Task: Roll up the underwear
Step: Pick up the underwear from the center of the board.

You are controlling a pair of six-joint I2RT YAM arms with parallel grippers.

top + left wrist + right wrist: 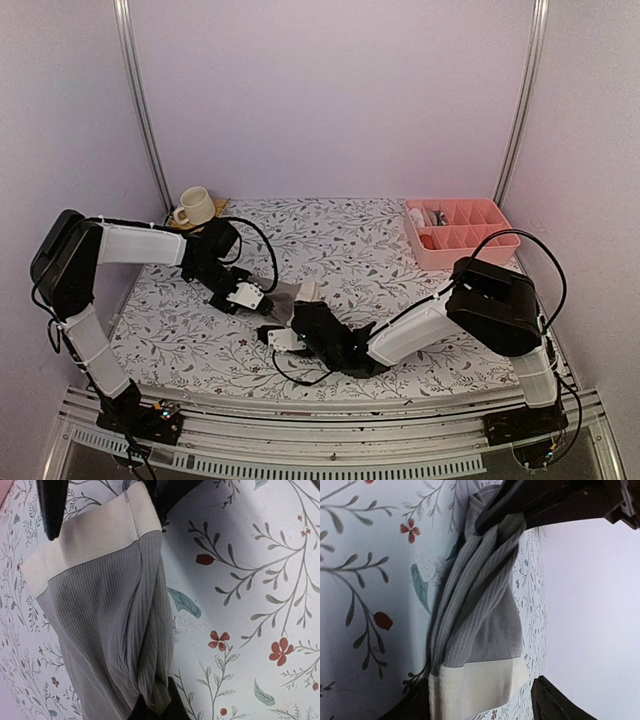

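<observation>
Underwear [110, 625], taupe with a cream waistband [475, 690], is stretched taut over the front middle of the tabletop [240, 580]: left claw [157, 707] clamped shut on the bunched end as anchor, right claw [480, 707] part-open astride the waistband, apparently ready to begin rolling.

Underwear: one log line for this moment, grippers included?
underwear: taupe, cream waistband | left gripper: shut on grey end | right gripper: open around waistband

soft ribbed cloth underwear [105, 630]: grey-brown stripes, cream band
table cover [350, 240]: white, grey twigs, red flowers, blue-green leaves
plastic tray [465, 258]: pink
mug [195, 207]: cream
</observation>
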